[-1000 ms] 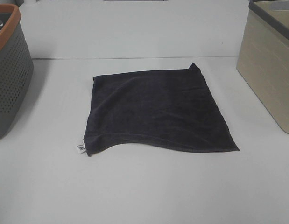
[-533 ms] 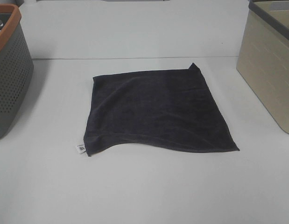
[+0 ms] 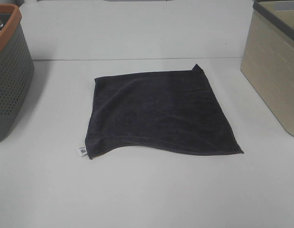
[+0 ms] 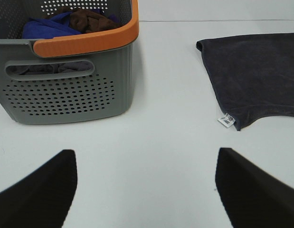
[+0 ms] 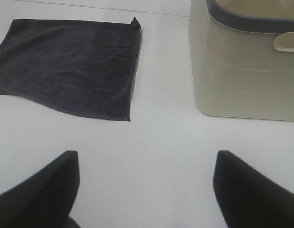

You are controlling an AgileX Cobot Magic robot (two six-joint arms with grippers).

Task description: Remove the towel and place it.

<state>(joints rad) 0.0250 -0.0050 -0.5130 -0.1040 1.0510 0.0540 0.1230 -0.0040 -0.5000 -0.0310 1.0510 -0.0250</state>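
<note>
The dark charcoal towel (image 3: 158, 114) lies spread flat in the middle of the white table, with a small white tag (image 3: 82, 150) at its near-left corner. The left wrist view shows the towel (image 4: 260, 80) and its tag (image 4: 226, 120) off to one side. My left gripper (image 4: 146, 190) is open over bare table near the grey basket, well short of the towel. The right wrist view has the towel (image 5: 71, 66) ahead. My right gripper (image 5: 146, 190) is open over bare table, holding nothing. Neither gripper shows in the exterior view.
A grey perforated basket with an orange rim (image 3: 6, 71) stands at the left edge; blue and brown cloths (image 4: 66, 21) lie inside it. A beige bin with a grey rim (image 3: 275, 61) stands at the right. A table seam (image 3: 137, 59) runs behind the towel.
</note>
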